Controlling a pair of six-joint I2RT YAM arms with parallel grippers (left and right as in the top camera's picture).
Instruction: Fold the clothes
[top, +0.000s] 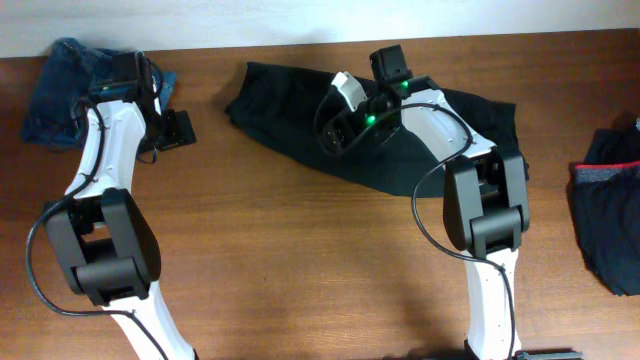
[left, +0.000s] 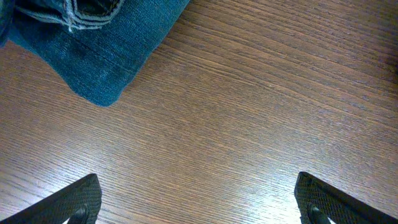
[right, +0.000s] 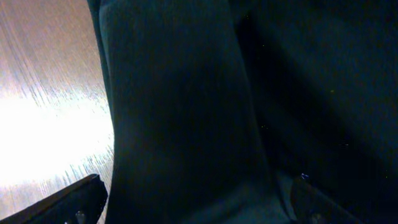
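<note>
Right gripper (right: 198, 202): jaws wide, empty, low over the black trousers (right: 186, 106), whose edge lies just beneath, likely lined up for a pinch. Left gripper (left: 198, 199): wide, empty, over table (left: 249, 106); jeans (left: 106, 56) just ahead, apparently awaiting their turn.

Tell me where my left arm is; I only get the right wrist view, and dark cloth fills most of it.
Observer: The left gripper hangs open over bare table, beside the blue jeans at the far left corner.
Operator: And what am I over?
Observer: The right gripper, open, is above the black trousers, which lie bunched across the far middle of the table.
Operator: Anything else to fold?
Observer: A dark garment with a reddish band lies at the right edge.
</note>
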